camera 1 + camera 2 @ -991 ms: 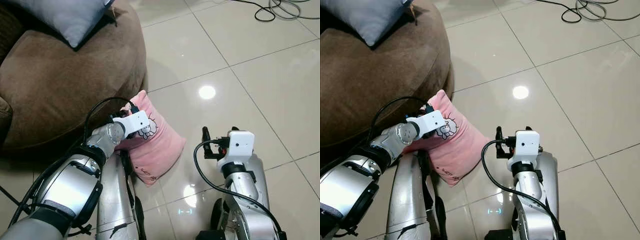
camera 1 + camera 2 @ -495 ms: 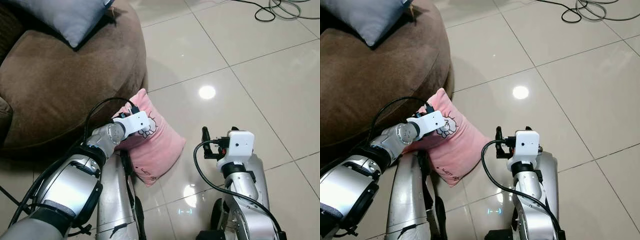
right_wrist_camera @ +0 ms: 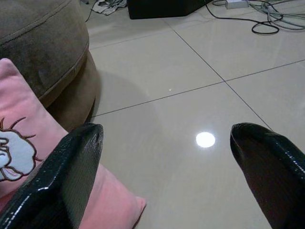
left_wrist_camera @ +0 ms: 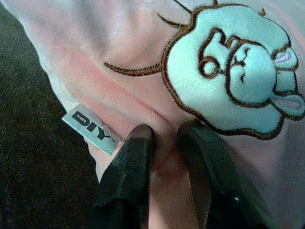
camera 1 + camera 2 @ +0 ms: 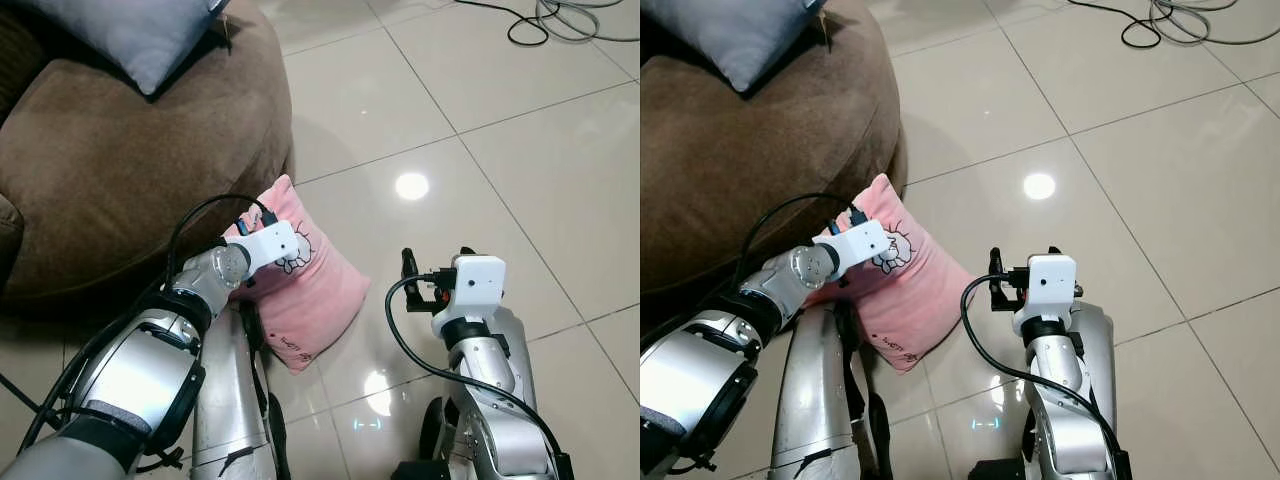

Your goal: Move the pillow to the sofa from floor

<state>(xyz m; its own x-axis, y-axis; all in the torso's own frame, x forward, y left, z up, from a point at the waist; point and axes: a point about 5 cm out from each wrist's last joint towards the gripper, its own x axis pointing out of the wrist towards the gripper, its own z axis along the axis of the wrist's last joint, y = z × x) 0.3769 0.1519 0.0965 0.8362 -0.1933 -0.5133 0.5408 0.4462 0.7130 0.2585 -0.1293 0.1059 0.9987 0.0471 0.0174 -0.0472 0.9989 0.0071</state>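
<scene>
The left gripper (image 4: 162, 138) has its two black fingers (image 4: 131, 162) drawn nearly together, pinching a fold of pink fabric between them at the edge of the pillow (image 5: 310, 285), close to a small white sewn-in label (image 4: 90, 129) printed with dark letters and just below an embroidered white cartoon figure (image 4: 238, 81) outlined in brown. From the head camera, that gripper's white wrist housing (image 5: 268, 245) lies over the upper left part of the pillow, with a black cable looping back from it along the silver left arm (image 5: 150, 365). The pillow stands tilted on the glossy beige tiled floor (image 5: 500, 130), one corner pointing up and its left side leaning against the base of the brown sofa (image 5: 110, 160); its lower corner rests on the tiles beside the robot's silver leg (image 5: 230, 400). A grey cushion (image 5: 140, 35) lies on top of the sofa at the upper left. The right gripper (image 3: 167, 138) is to the right of the pillow, apart from it, its fingers spread wide with nothing between them but bare tile and a bright ceiling-light reflection (image 5: 412, 185). Its white wrist block (image 5: 475, 285) sits above the silver right arm (image 5: 490, 400). Black cables (image 5: 545, 20) trail across the floor at the far upper right.
</scene>
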